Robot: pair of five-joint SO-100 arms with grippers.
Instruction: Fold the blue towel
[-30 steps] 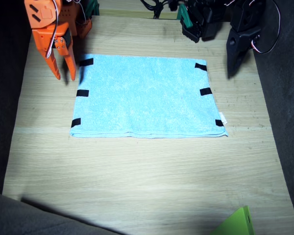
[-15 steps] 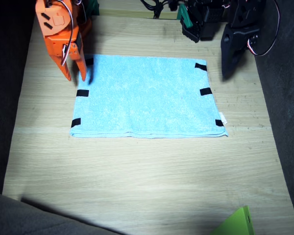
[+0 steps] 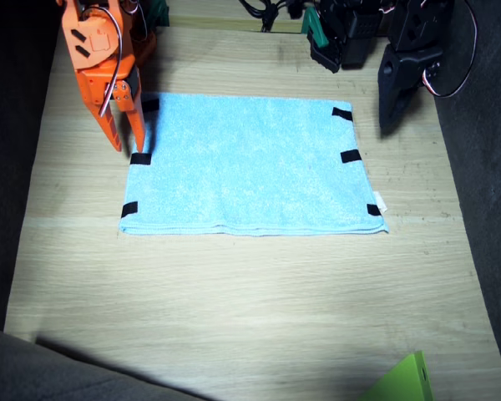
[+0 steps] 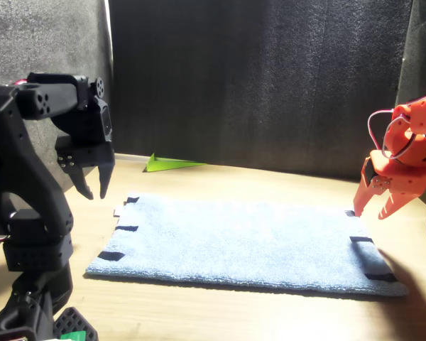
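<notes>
The blue towel (image 3: 250,163) lies flat on the wooden table, with black tape marks along its two short edges and a small white tag (image 3: 382,203) at one corner. My orange right gripper (image 3: 127,149) stands open, fingers pointing down at the towel's edge, just above the middle tape mark (image 3: 140,159). In the front view the right gripper (image 4: 370,213) hovers over the towel's (image 4: 241,241) far corner. My black left gripper (image 4: 92,193) hangs open above the table, beside the towel's opposite short edge, holding nothing. In the fixed view the left gripper (image 3: 391,117) is off the towel's corner.
A green sheet (image 3: 405,380) pokes in at the table's near corner and shows as a green wedge (image 4: 172,164) in the front view. Cables and a dark arm base (image 3: 342,33) crowd the far edge. Black foam walls surround the table.
My right gripper has come in over the towel's edge and down towards the middle tape mark. My left gripper shifted a little towards the towel, then held still.
</notes>
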